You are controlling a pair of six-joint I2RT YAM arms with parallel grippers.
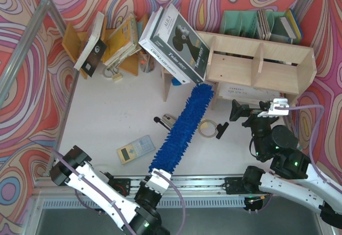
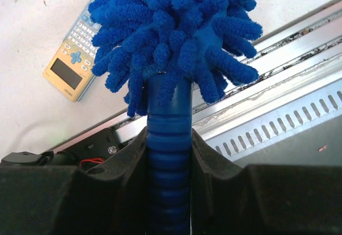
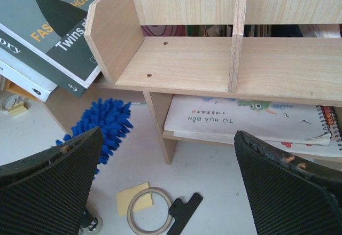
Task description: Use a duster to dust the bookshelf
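The duster (image 1: 184, 123) is a long bright-blue fluffy brush lying slantwise over the white table, its tip (image 3: 104, 125) close to the left end of the bookshelf (image 1: 256, 67). My left gripper (image 1: 158, 179) is shut on its ribbed dark-blue handle (image 2: 168, 155), with the fluffy head (image 2: 176, 32) rising just beyond the jaws. The bookshelf (image 3: 181, 64) is pale plywood with an upright divider, and a flat picture book (image 3: 240, 117) lies on its lower level. My right gripper (image 3: 168, 139) hovers in front of the shelf, open and holding nothing, also seen from above (image 1: 259, 108).
A black boxed book (image 1: 176, 45) leans on the shelf's left end. Behind stand an orange-brown rack (image 1: 80, 42) and a mint-green file holder (image 1: 251, 24). A calculator (image 1: 136, 149), tape ring (image 3: 152, 211), yellow note (image 3: 131, 197) and black clip (image 3: 184, 211) lie on the table.
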